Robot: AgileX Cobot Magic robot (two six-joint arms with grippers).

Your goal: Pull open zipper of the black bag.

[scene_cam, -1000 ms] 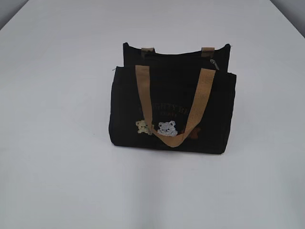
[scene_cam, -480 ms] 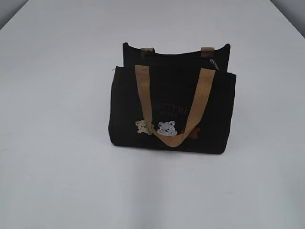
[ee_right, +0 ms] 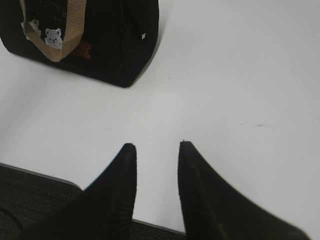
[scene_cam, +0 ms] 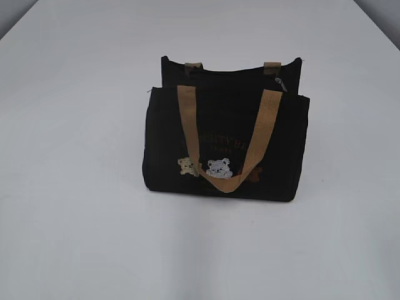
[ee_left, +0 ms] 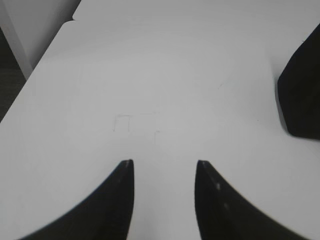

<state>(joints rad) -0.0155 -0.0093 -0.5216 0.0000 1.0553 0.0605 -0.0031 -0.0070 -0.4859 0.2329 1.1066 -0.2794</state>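
Note:
The black bag stands upright in the middle of the white table, its tan handle hanging down over the bear patches. A small silver zipper pull shows at the top right of the bag. In the left wrist view my left gripper is open over bare table, with a corner of the black bag at the right edge. My right gripper is open near the table's front edge, with the black bag ahead at upper left. Neither gripper shows in the exterior view.
The white table spreads wide around the bag. Its front edge runs just under my right gripper, with dark floor below. The table's left edge shows in the left wrist view.

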